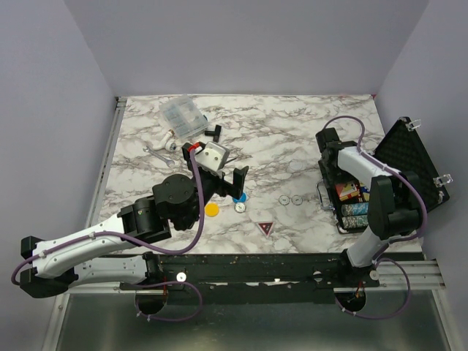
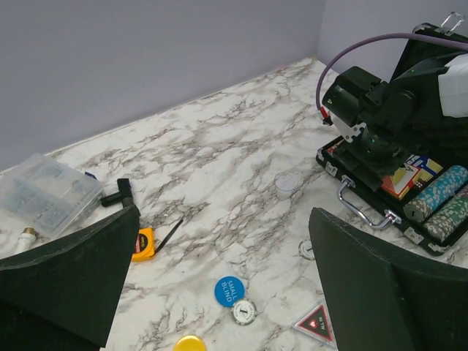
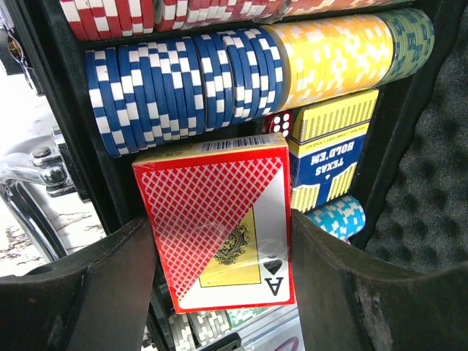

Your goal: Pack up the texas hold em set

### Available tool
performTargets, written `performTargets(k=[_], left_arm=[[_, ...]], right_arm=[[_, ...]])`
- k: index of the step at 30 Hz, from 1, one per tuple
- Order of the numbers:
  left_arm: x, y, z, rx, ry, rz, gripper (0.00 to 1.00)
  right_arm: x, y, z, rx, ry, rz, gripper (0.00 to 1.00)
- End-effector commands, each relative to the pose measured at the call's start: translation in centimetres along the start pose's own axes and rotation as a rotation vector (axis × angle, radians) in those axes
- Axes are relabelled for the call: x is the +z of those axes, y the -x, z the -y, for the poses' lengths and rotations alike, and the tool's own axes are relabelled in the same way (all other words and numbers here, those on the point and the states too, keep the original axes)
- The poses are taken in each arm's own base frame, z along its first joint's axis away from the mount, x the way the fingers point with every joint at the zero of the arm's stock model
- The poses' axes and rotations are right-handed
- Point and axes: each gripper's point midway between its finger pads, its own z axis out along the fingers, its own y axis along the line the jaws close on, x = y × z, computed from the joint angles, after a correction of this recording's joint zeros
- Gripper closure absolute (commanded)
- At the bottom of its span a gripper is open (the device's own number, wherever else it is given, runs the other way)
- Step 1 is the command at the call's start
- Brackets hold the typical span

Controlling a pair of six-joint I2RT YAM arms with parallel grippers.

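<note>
Red card box (image 3: 216,223) clamped in right gripper (image 3: 227,274), hanging over open black briefcase (image 1: 409,157), against chip rows (image 3: 219,80). Step: stowing deck. Next: align with card slot, lower, release. Box glossy, ace printed on its face. Left gripper (image 2: 223,252) jaws wide, empty, above blue disc (image 2: 229,290) and red triangle (image 2: 314,323).

You've got two matching arms. The left arm (image 1: 80,248) and right arm (image 1: 363,159) both have glossy white link shells between chunky black joint housings. A purple cable (image 1: 199,228) loops outside each one. The left wrist carries a boxy white camera block (image 1: 213,155) with a small red part beside it, possibly a connector. The left fingers (image 2: 66,281) are broad matte-black wedges. The right fingers (image 3: 380,292) are the same, with pale scuffs. Both bases share a black rail (image 1: 278,272).
</note>
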Motion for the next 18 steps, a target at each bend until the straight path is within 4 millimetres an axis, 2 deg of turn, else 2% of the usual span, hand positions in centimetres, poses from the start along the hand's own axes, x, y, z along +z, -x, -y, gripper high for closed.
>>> performTargets(k=[1, 3, 4, 5, 14, 18], left_arm=[[0.2, 0.0, -0.7, 0.005, 0.037, 0.006, 0.01], [0.2, -0.1, -0.8, 0.005, 0.041, 0.005, 0.02], [0.3, -0.1, -0.7, 0.006, 0.041, 0.005, 0.01], [0.3, -0.1, -0.8, 0.006, 0.042, 0.004, 0.02], [0.4, -0.2, -0.9, 0.015, 0.047, 0.004, 0.02], [0.5, -0.2, -0.9, 0.016, 0.049, 0.004, 0.02]], right_arm=[[-0.4, 1.4, -0.3, 0.061, 0.028, 0.048, 0.46], [-0.5, 1.4, -0.2, 0.064, 0.025, 0.053, 0.43], [-0.7, 1.5, 0.0, 0.068, 0.022, 0.058, 0.30], [-0.7, 1.4, 0.1, 0.067, 0.017, 0.058, 0.02], [-2.4, 1.1, 1.9, 0.131, -0.037, 0.083, 0.00], [-3.2, 1.1, 5.3, 0.233, -0.212, 0.115, 0.00]])
